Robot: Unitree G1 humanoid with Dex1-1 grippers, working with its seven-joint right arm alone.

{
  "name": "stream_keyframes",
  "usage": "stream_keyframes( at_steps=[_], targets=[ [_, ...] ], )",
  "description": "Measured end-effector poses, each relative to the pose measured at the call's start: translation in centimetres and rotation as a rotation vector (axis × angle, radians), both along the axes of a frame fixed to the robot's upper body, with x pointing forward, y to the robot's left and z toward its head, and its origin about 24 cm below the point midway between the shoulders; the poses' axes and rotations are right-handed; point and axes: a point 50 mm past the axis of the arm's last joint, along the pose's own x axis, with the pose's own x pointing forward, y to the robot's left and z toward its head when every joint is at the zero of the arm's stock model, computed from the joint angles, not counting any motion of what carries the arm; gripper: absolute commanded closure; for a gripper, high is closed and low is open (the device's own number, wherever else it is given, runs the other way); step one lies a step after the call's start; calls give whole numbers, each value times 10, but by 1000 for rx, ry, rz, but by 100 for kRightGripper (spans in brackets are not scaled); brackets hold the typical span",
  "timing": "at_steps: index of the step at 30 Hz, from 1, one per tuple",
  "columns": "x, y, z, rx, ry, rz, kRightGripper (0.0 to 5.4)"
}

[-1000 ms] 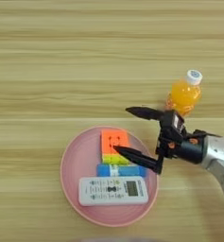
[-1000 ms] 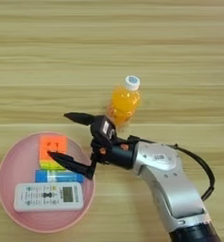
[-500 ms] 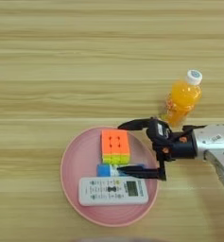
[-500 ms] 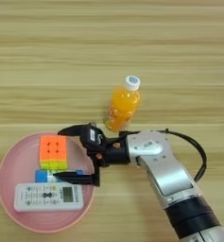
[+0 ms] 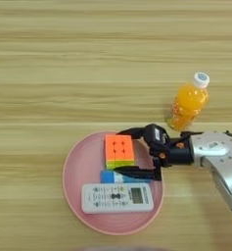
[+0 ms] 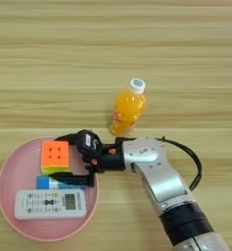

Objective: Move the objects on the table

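Gripper [image 5: 125, 152] fingers are seen spread apart over the pink plate [image 5: 78, 196], one reaching behind the puzzle cube [image 5: 119, 150], the other lying in front of it over the blue glue stick [image 5: 107, 176]. Nothing appears to be gripped, though contact with the cube's right face cannot be ruled out. The white remote [image 5: 117, 197] lies at the plate's near side; the juice bottle [image 5: 188, 102] stands apart on the table [image 5: 88, 59]. A reach toward the cube is judged to be in hand; closing squarely on its sides is called for next.
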Motion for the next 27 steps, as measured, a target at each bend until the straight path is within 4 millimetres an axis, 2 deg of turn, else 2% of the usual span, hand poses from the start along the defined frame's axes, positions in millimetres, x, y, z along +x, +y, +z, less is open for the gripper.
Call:
stream_keyframes(
  at_steps=[3,11,15,22,27],
  targets=[
    [0,1,0,4,-2,0,204],
    [1,4,1,20,-9,-15,205],
    [5,3,7,47,-40,-51,205],
    [7,3,54,188,-167,-81,205],
    [-2,-11,84,266,-221,-94,205]
  ],
)
